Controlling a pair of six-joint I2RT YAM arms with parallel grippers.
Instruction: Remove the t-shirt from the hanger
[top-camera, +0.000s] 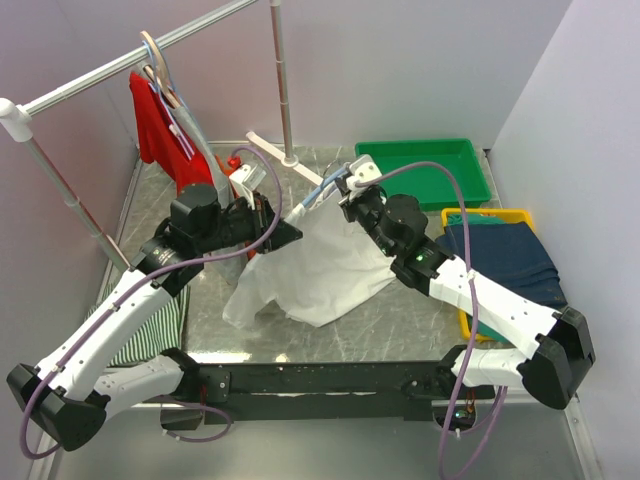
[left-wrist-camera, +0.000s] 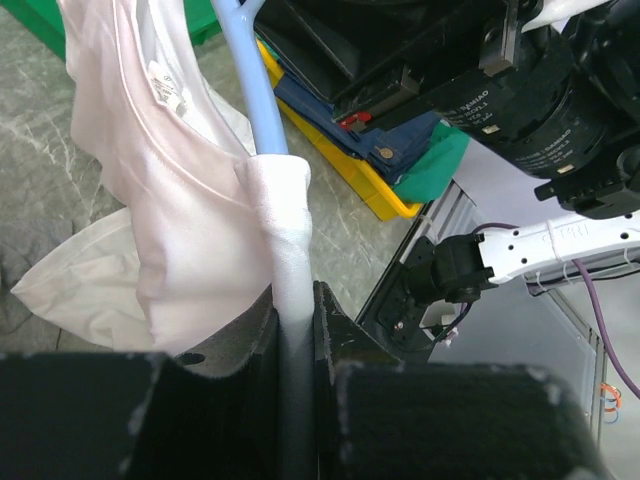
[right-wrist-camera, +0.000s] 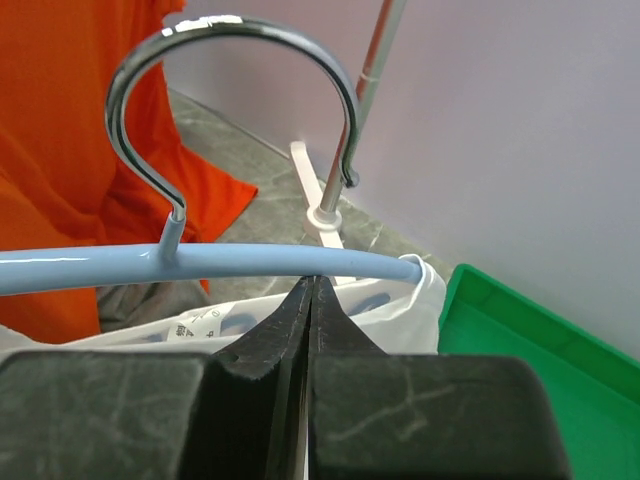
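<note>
1. Top external view: the t-shirt (top-camera: 320, 270) sits mid-frame. Its top is on the hanger (top-camera: 312, 198), slung between my two hands, and its lower part lies on the counter (top-camera: 400, 325).
2. My left hand (left-wrist-camera: 297, 312) is clamped on one end of the hanger through a twisted wrap of shirt cloth. My right hand (right-wrist-camera: 310, 285) is pressed fully closed at the centre of its wrist view, tips touching the underside of the bar, frame-right of the hook (right-wrist-camera: 235, 30). I cannot tell whether any cloth is caught between them.
3. If my right hand has closed on nothing, pulling away would likely leave the shirt where it is.
4. The cloth bunched under my left grip pins that shoulder to the hanger. Dragging the shirt against it could stretch the fabric or wrench the hanger from my hold.
5. The bar is a smooth, rounded, glossy pale-blue rod, so it could roll or slide between fingers. The open hook could snag the neckline.
6. The shirt is thin, white, soft and creased, with a small label near the neck. The hook is polished metal wire, and the counter is grey and marbled with a dull sheen.
</note>
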